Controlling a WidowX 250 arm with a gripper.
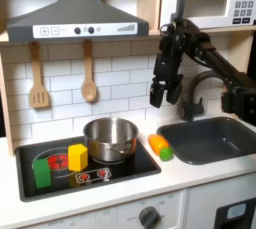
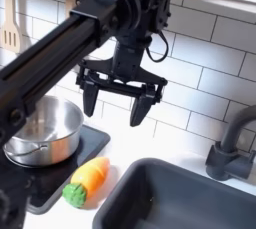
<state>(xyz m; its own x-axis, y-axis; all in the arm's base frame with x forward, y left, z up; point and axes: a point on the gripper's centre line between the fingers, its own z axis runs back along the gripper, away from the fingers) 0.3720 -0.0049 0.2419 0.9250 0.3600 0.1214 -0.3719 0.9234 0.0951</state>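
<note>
My gripper [image 2: 116,107] hangs in the air with its two black fingers spread wide and nothing between them. In the first exterior view the gripper [image 1: 158,94] is above the counter, right of the steel pot [image 1: 110,138]. Below it lies a toy carrot [image 2: 86,182], orange with a green top, on the white counter between the stove and the sink; the carrot [image 1: 160,146] shows there in the first exterior view too. The pot [image 2: 38,129] stands on the black stovetop [image 1: 60,178].
A yellow block [image 1: 77,157] and a green block [image 1: 42,171] sit on the stovetop's left. The grey sink [image 1: 214,137] with a dark faucet [image 1: 193,101] lies on the first exterior view's right. A wooden spatula [image 1: 37,78] and spoon [image 1: 88,75] hang on the tiled wall under a hood [image 1: 76,15].
</note>
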